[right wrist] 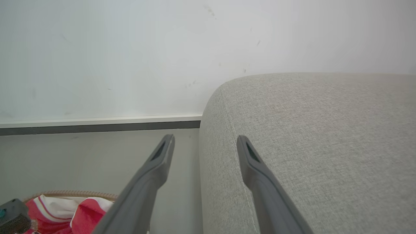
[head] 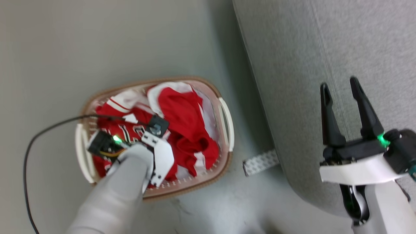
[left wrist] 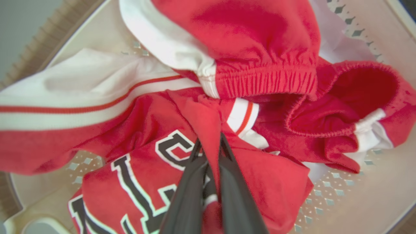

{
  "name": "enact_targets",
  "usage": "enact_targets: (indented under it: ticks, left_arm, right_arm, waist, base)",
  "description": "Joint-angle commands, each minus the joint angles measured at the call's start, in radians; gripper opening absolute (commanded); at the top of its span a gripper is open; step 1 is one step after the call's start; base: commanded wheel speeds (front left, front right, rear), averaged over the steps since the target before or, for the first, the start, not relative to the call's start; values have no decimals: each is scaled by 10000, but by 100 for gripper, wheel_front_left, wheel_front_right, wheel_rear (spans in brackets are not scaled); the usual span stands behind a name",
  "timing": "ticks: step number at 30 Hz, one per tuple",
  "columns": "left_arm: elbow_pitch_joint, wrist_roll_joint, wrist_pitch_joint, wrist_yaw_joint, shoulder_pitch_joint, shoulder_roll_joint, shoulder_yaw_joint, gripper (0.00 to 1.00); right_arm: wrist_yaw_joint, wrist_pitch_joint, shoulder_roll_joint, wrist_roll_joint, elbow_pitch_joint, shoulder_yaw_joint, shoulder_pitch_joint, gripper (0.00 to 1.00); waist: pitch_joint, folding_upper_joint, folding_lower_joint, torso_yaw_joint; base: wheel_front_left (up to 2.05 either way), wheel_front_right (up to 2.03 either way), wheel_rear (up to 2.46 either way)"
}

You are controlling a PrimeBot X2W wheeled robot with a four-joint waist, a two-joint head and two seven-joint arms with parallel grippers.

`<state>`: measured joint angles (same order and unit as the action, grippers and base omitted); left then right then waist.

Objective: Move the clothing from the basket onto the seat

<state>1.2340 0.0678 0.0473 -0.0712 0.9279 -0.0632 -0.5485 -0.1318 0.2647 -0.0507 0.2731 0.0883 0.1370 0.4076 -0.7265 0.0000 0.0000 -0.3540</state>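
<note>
- A red fold of the jersey (left wrist: 130,156) is being pinched between the closed fingers of the left gripper (left wrist: 209,142)
- The jersey is lying inside the basket (head: 226,123), with the shorts (left wrist: 260,42) being bunched against it
- The right gripper (head: 339,86) is being held empty, jaws spread wide, above the edge of the seat (head: 292,48)
- The basket is being supported by the floor (head: 97,39), just beside the seat

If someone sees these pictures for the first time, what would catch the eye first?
The bright red clothing heaped in the cream basket on the floor stands out. The left gripper pinches a fold of the lettered jersey there. At the right, the right gripper hangs open over the grey seat.
</note>
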Motion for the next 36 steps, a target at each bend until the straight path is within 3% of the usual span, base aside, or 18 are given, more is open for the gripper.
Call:
enact_targets:
  ticks: [1,12,23,36]
  left_arm:
    - [-96,-317,-260,81,-377,66,105,0]
    - [-1674,-2293,-824,641,-2302,120,-235,0]
    - [-3684,-3403,-632,411,-3150,116,-735,0]
    - [-7287,-4022,-156,-39,-3584,-301,-231,0]
  right_arm:
    - [21,-4,-8,-205,97,-118,-350,100]
    - [21,-4,-16,-827,512,-685,-2125,100]
    - [21,-4,-14,-1012,675,-948,-3306,100]
    - [21,-4,-9,-827,765,-657,-4073,100]
  waist:
    - [985,0,0,543]
    - [4146,0,0,1943]
    - [5861,0,0,2801]
    - [7005,0,0,2837]
  base:
    - [0,0,0]
    - [0,0,0]
    - [0,0,0]
    - [0,0,0]
